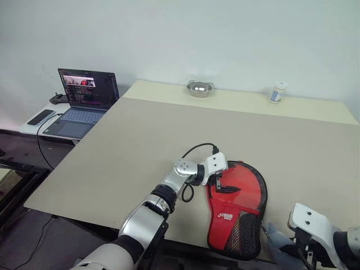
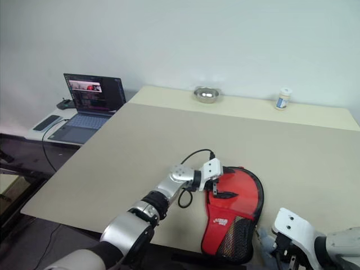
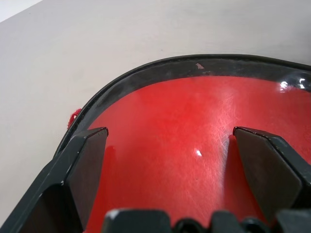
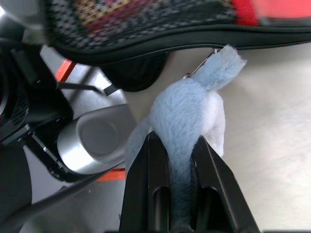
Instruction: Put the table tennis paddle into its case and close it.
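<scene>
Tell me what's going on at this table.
A humanoid robot is packing a table tennis paddle into its case, which lies red side up near the table's front edge. The left gripper, jaws open, rests on the case's round end, where the left wrist view shows a glossy red surface inside the black zipper rim. The right gripper is shut on a fluffy blue tag beside the case's mesh end.

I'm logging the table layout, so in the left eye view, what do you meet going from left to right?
Phone → laptop → left gripper → case → small white bottle → right gripper. The metal bowl sits above the left gripper's span, so it's left out.
</scene>
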Controlling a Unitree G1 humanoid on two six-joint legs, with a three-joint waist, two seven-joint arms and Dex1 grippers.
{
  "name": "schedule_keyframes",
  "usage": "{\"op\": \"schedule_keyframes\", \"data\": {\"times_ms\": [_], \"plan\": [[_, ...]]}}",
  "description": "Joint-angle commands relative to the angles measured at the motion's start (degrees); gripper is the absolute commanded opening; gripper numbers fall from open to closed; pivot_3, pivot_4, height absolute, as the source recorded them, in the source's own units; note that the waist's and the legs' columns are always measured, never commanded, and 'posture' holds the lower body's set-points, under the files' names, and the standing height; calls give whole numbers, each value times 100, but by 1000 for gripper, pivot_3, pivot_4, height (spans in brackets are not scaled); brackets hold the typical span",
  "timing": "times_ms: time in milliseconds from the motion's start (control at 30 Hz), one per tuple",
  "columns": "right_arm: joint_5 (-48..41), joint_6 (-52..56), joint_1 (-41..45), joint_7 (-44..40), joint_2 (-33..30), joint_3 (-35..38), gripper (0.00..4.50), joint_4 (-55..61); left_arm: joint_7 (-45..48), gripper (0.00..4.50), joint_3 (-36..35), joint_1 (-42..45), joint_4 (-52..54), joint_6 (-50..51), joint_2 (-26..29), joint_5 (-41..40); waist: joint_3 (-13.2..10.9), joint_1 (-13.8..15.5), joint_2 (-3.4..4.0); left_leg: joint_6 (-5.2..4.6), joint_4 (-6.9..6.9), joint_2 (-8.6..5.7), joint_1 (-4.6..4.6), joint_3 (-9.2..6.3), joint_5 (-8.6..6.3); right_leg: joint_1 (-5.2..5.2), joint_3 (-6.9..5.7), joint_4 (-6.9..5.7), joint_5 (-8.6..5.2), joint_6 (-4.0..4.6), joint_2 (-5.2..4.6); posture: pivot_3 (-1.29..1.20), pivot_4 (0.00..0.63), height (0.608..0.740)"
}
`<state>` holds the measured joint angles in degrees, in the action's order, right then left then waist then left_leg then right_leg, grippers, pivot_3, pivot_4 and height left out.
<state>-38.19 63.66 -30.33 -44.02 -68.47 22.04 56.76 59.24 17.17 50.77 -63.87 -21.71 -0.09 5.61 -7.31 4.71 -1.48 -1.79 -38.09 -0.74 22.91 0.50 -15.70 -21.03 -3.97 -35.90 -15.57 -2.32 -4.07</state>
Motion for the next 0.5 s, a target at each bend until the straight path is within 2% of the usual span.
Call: {"op": "schedule_keyframes", "data": {"times_ms": [33, 300, 500], "plan": [[-186, -392, -620, -720, -389, 33, 30, 324, -146, 4500, 469, -270, -623, 219, 32, 655, 0, 1, 0, -1, 0, -6, -1, -2, 0, 4, 0, 0, -7, -13, -6, 0, 150, 740], [-170, -1081, -1337, -908, -648, 284, 24, 324, -212, 4500, 487, -249, -651, 207, 1, 676, -5, -10, -9, -5, -5, -27, -21, -32, -2, 71, -25, 9, -15, -26, -31, 0, 150, 740], [-220, -1215, -1425, -852, -679, 400, 23, 324, -240, 4500, 482, -264, -652, 204, 5, 687, -5, -12, -9, -4, -5, -28, -24, -39, -3, 80, -31, 16, -16, -29, -34, 0, 150, 740]]}}
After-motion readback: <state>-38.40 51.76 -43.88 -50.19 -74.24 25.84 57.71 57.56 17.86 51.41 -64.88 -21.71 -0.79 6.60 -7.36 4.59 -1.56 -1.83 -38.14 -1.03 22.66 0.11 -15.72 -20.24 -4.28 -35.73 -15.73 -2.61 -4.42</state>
